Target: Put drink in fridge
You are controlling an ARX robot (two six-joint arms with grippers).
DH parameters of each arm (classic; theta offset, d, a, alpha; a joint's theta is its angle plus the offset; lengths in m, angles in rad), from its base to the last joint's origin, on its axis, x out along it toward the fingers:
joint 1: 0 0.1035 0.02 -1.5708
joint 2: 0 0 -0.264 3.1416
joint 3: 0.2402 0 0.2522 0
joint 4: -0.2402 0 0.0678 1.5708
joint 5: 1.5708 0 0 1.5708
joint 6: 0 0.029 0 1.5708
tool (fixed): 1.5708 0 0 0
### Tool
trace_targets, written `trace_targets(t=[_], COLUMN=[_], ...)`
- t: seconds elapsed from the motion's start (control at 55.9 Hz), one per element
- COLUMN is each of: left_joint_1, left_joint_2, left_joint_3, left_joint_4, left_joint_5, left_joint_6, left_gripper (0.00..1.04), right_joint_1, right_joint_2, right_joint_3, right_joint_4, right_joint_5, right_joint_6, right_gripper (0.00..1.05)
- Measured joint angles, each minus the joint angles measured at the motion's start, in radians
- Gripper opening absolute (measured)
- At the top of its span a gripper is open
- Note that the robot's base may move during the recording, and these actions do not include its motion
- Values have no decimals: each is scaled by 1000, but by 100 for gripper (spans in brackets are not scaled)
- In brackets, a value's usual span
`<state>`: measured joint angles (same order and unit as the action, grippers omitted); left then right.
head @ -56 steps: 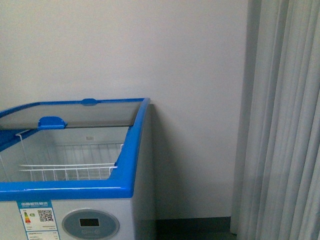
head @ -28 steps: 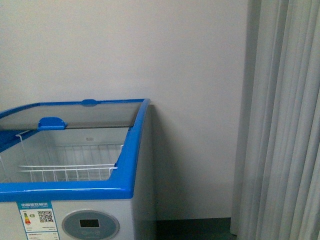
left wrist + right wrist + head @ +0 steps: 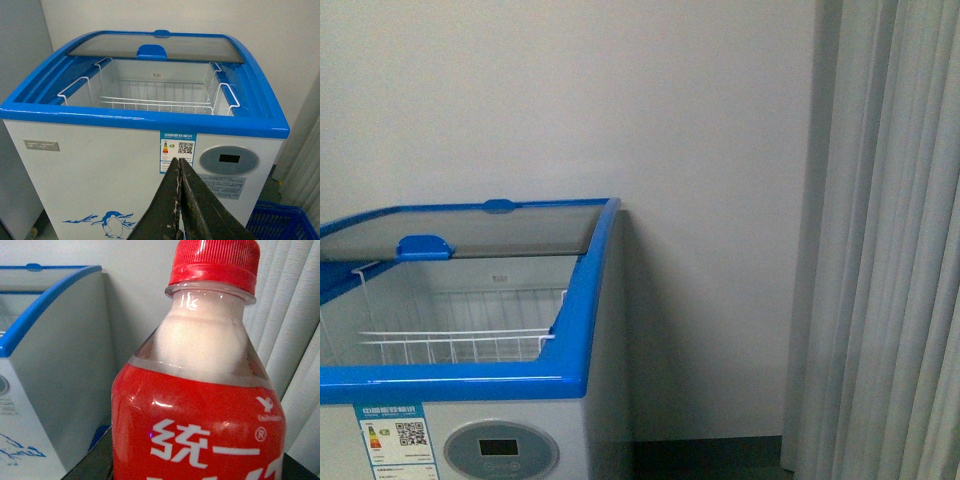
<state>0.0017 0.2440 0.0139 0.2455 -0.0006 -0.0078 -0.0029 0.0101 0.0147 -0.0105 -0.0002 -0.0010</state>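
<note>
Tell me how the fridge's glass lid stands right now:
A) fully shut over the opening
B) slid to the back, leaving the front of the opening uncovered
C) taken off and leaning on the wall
B: in the left wrist view the glass lid covers only the rear of the fridge, and the white wire basket inside shows uncovered.

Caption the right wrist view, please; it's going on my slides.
Red-capped drink fills the frame, with the white, blue-trimmed fridge beyond.
</note>
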Motion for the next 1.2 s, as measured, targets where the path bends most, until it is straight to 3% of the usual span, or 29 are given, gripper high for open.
trace_targets(t=[0.179,0.501,0.716,0.966,1.198], left_joint_1=[0,0,0,0,0], left_joint_2=[-43,-48,-48,-49,-50], left_joint_3=[0,0,0,0,0], left_joint_4=[-43,-46,-46,-46,-46], left_joint_5=[0,0,0,0,0], left_joint_6=[0,0,0,3,3], left_gripper=[5,65,96,97,97], right_joint_1=[0,0,-9,-24,40], right_joint_2=[0,0,-12,106,555], right_joint_3=[0,0,-8,-11,1], right_joint_4=[0,0,47,422,815], right_joint_5=[0,0,-32,-47,-17], right_joint_6=[0,0,-26,-103,-138], right_gripper=[42,42,41,41,41])
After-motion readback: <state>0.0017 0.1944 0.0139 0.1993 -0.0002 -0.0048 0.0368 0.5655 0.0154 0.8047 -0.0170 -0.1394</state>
